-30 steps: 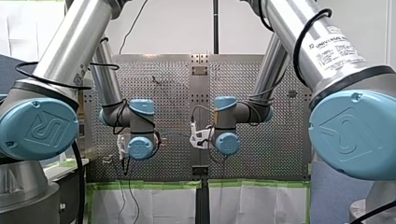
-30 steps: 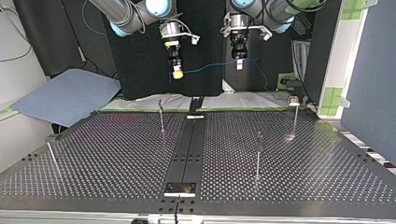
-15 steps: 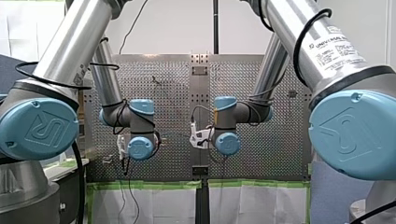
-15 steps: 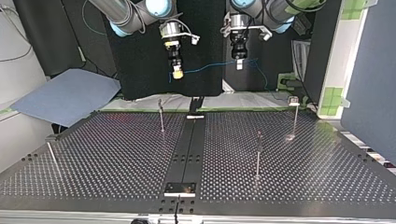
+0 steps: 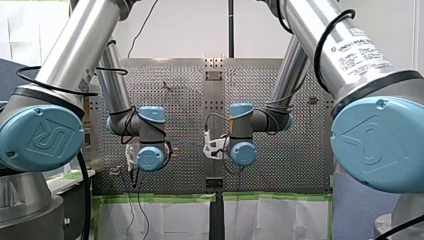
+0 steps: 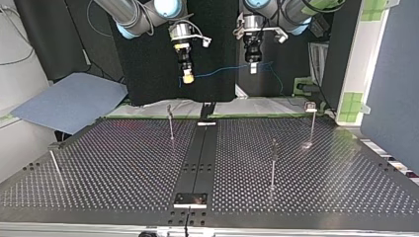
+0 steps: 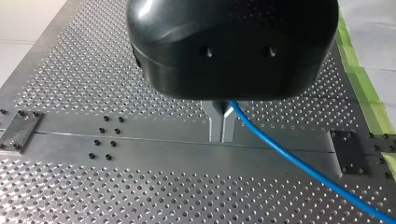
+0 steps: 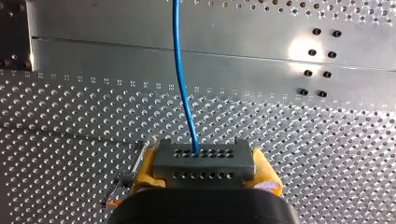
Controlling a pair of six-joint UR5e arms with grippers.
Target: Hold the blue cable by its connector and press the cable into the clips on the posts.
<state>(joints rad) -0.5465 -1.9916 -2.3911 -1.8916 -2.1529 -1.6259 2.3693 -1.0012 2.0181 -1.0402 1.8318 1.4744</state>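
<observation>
Blue cable (image 6: 222, 70) is up in the air, well above the surface (image 6: 123, 163). Right gripper (image 6: 188, 77) fingers clamp its connector (image 8: 204, 161); left gripper (image 7: 222, 125) fingers pinch the cable itself. Looks light, thin, floppy (sags slightly), so grip the rigid connector.

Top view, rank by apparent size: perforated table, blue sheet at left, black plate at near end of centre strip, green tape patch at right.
1. perforated table
2. blue sheet
3. black plate and green tape patch: look about alike; the plate is nearer the camera, so no ranking between them.
</observation>
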